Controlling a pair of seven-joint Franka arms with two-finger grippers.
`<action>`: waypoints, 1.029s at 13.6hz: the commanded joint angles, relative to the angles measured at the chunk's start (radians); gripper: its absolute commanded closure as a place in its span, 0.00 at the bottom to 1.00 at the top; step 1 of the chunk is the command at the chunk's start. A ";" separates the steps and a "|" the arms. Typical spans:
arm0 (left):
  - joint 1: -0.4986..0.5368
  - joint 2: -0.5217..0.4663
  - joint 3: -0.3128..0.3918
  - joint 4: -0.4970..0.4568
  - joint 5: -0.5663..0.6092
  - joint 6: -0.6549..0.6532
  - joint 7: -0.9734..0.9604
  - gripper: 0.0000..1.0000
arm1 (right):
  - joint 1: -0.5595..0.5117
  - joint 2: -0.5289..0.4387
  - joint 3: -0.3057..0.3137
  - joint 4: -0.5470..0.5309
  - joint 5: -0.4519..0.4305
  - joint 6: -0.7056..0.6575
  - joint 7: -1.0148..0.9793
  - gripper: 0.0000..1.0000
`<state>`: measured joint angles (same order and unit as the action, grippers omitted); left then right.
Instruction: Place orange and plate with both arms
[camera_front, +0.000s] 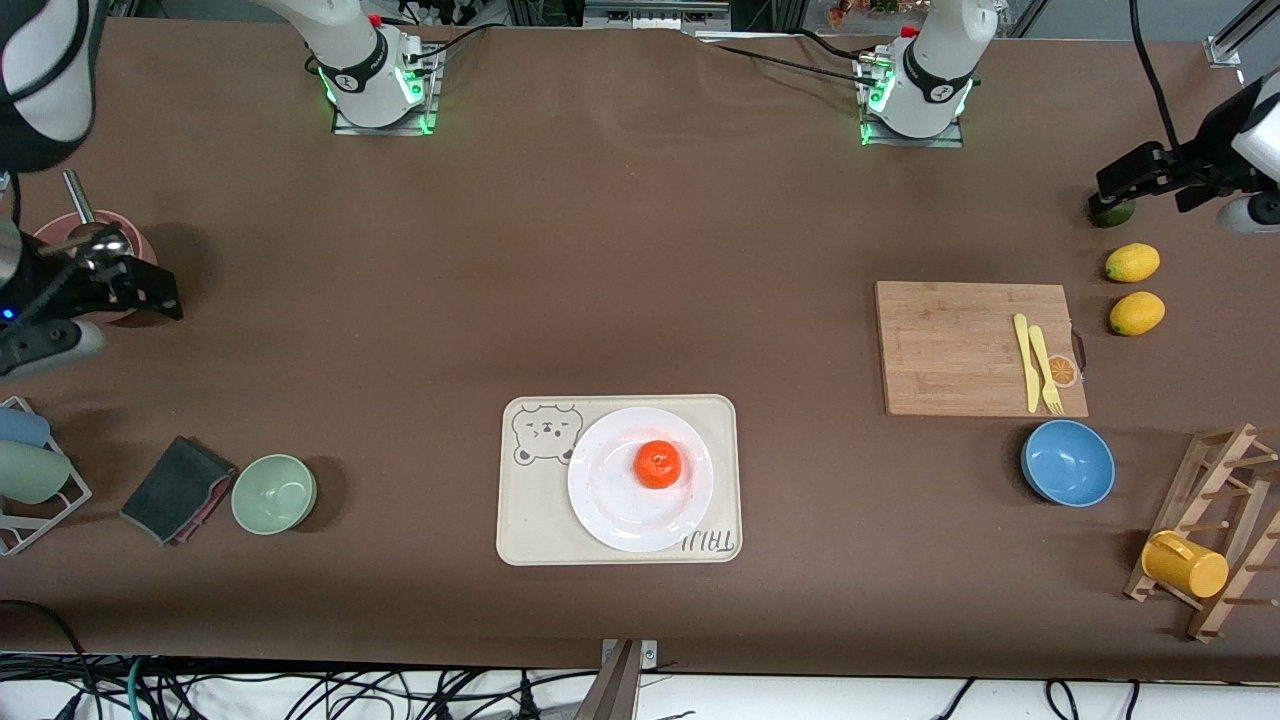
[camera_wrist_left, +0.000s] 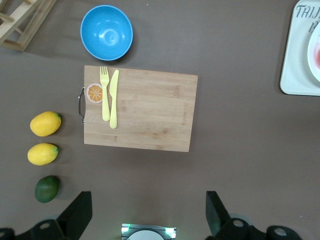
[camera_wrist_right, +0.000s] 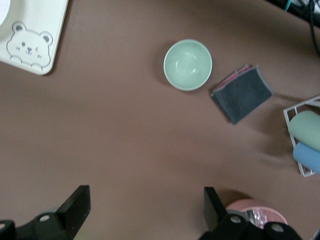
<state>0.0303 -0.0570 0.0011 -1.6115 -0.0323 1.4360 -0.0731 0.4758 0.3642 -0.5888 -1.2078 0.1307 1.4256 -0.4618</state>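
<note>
Brown tabletop (camera_front: 640, 250) carries the bear-printed tray (camera_front: 540, 520) with the plate (camera_front: 610, 510) on it and the orange (camera_front: 658, 464) on the plate, while the left gripper (camera_wrist_left: 147, 217) and right gripper (camera_wrist_right: 145, 212) wait spread wide and empty over opposite table ends.

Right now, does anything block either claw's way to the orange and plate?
Nothing visible does. The orange sits on the plate on the tray; left claw and right claw, both open, hover at the table's ends.

table (camera_front: 640, 250): brown cloth cover, faintly creased, evenly lit
near edge: tangled cables (camera_front: 300, 690) on a pale floor
far edge: metal frame (camera_front: 655, 12)
</note>
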 joint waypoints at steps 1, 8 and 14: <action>0.023 0.006 -0.004 0.019 0.019 -0.017 0.016 0.00 | -0.081 -0.082 0.148 -0.074 -0.051 -0.089 0.034 0.00; 0.011 0.005 -0.016 0.022 0.019 -0.017 0.015 0.00 | -0.459 -0.375 0.587 -0.503 -0.152 0.204 0.305 0.00; 0.008 0.005 -0.049 0.024 0.019 -0.012 0.016 0.00 | -0.464 -0.367 0.587 -0.486 -0.161 0.230 0.301 0.00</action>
<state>0.0423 -0.0569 -0.0281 -1.6113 -0.0323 1.4353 -0.0714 0.0317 0.0133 -0.0196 -1.6912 -0.0255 1.6840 -0.1746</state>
